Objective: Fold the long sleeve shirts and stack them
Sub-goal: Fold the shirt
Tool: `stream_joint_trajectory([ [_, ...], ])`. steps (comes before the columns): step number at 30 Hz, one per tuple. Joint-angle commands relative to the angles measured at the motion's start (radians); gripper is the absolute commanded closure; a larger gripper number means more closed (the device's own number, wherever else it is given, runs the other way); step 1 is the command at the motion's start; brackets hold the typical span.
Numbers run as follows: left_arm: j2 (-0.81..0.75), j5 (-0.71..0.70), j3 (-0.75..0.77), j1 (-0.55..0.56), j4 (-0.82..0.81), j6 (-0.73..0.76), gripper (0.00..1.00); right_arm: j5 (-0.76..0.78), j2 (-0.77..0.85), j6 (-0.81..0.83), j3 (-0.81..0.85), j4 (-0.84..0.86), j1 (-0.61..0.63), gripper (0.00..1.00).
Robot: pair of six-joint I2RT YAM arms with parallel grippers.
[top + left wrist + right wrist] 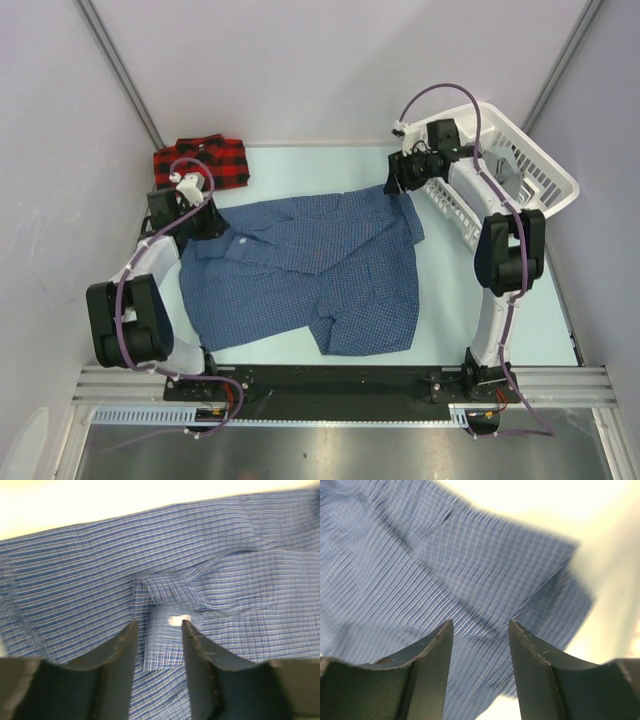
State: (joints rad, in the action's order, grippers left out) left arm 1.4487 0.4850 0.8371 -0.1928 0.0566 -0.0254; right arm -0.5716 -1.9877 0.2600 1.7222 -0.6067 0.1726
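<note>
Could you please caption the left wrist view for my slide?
Left gripper, jaws open, over the blue shirt near a white button.

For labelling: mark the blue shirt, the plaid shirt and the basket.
blue shirt (310, 275), top view, middle of body.
plaid shirt (215, 155), top view, folded upper face.
basket (548, 160), top view, right rim.

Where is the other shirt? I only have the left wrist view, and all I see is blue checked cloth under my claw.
Observer: The red-and-black plaid shirt lies as a compact bundle at the far left corner of the table, beyond the left claw.
Operator: What's the right claw doing?
Observer: The right claw hangs open over the far right edge of the blue checked shirt, beside a white basket.
</note>
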Motion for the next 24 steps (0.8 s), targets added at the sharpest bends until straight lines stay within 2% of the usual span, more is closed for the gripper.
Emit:
stream_joint_trajectory([
  [1, 0.081, -0.097, 0.196, -0.053, 0.198, 0.214, 0.5, 0.147, -0.097, 0.065, 0.132, 0.042, 0.039, 0.49],
  [2, 0.1, -0.118, 0.23, -0.054, 0.259, 0.313, 0.47, 0.163, -0.115, 0.099, 0.175, 0.047, 0.05, 0.49],
  [4, 0.163, -0.138, 0.316, -0.06, 0.334, 0.418, 0.41, 0.213, -0.173, 0.133, 0.217, 0.053, 0.064, 0.49],
  [5, 0.191, -0.151, 0.345, -0.062, 0.351, 0.496, 0.4, 0.223, -0.192, 0.152, 0.259, 0.053, 0.07, 0.49],
  [10, 0.372, -0.16, 0.563, -0.063, 0.506, 0.659, 0.36, 0.248, -0.29, 0.246, 0.355, 0.062, 0.091, 0.46],
  [14, 0.511, -0.204, 0.672, -0.063, 0.535, 0.69, 0.34, 0.253, -0.368, 0.297, 0.405, 0.059, 0.103, 0.43],
  [19, 0.587, -0.276, 0.752, -0.063, 0.542, 0.677, 0.33, 0.282, -0.419, 0.357, 0.401, 0.047, 0.113, 0.42],
  [23, 0.631, -0.312, 0.773, -0.072, 0.572, 0.682, 0.39, 0.318, -0.451, 0.413, 0.383, 0.028, 0.113, 0.46],
  [24, 0.641, -0.312, 0.775, -0.076, 0.575, 0.682, 0.42, 0.34, -0.456, 0.424, 0.376, 0.025, 0.111, 0.5],
])
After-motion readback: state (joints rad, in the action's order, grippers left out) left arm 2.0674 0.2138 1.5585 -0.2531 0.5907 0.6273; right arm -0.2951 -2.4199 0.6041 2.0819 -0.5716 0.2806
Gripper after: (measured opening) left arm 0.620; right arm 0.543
